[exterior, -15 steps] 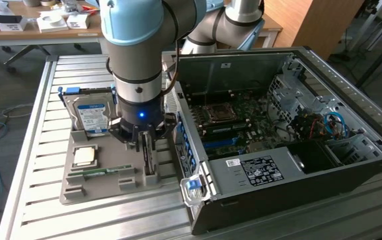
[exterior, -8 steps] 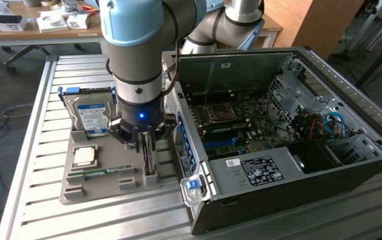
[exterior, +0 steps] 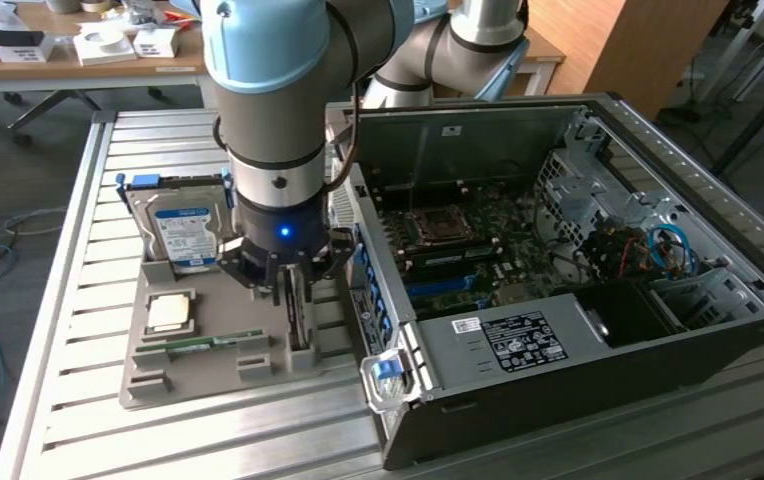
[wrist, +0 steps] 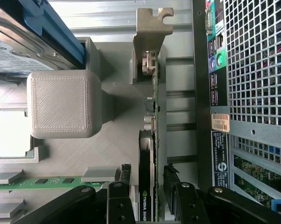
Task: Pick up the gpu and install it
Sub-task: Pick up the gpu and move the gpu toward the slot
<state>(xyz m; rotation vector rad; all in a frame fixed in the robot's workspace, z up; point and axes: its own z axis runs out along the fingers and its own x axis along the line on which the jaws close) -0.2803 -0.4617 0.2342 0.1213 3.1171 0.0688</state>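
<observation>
In the exterior view, the arm comes down through the upper centre of the frame. Its gripper [exterior: 289, 288] sits low over the grey tray [exterior: 155, 385] at centre left on the slatted tabletop [exterior: 69, 250]. The gpu [exterior: 299, 325] stands on edge in a slot at the tray's right side, directly under the gripper and just beside the open computer case [exterior: 582, 300]. Further left on the tray are the hard drive [exterior: 185, 235] and the green memory stick [exterior: 202, 343].

In the wrist view, the gripper [wrist: 149, 175] is part open with a finger on each side of the gpu [wrist: 146, 149]. A sliver of tray shows between each pad and the card, so nothing is held yet. The card's metal bracket [wrist: 152, 28] sits at the end furthest from the fingers, close to the case's perforated rear wall [wrist: 252, 60].

The step in hand looks like the grasp. To do it well, the card should be centred between the pads and the jaws square to its flat faces, so that both pads meet it together. An off-centre squeeze would lever the thin board in its slot. The hold is best taken on the stiff black body rather than the bare edge, and any lift should go straight along the slot, since the case wall is near.
</observation>
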